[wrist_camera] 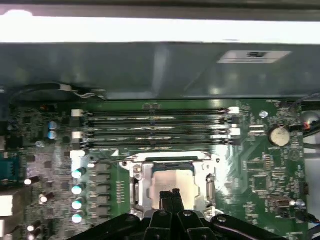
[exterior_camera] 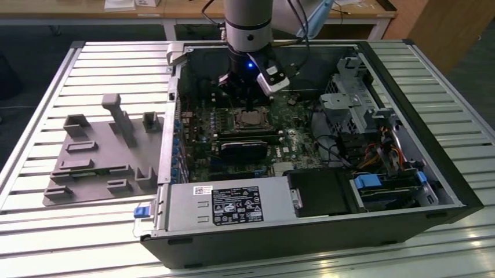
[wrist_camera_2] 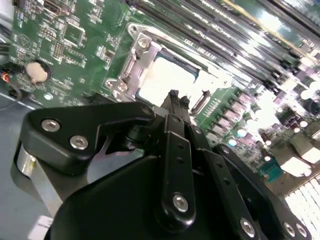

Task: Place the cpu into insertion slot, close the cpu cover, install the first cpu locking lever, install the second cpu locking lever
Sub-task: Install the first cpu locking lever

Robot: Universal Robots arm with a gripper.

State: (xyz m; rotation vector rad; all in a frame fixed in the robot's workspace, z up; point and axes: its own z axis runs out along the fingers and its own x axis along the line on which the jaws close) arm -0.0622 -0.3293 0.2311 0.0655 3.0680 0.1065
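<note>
Here the fingers (wrist_camera: 166,201) stand narrow, almost touching each other, and hold nothing, right over the cpu (wrist_camera: 176,179). The cpu lies flat in the slot (exterior_camera: 235,120) on the green board (wrist_camera: 260,170), with the cover (wrist_camera: 137,179) framing its pale top. In the exterior view the open case (exterior_camera: 232,231) lies on the tabletop (exterior_camera: 69,243), with a grey fixture (exterior_camera: 93,168) at that view's left.

I have the arm (exterior_camera: 249,23) hanging vertical, wrist lowest, gripper (wrist_camera: 170,193) aimed downward with its fingers (wrist_camera_2: 173,105) pressed together
</note>
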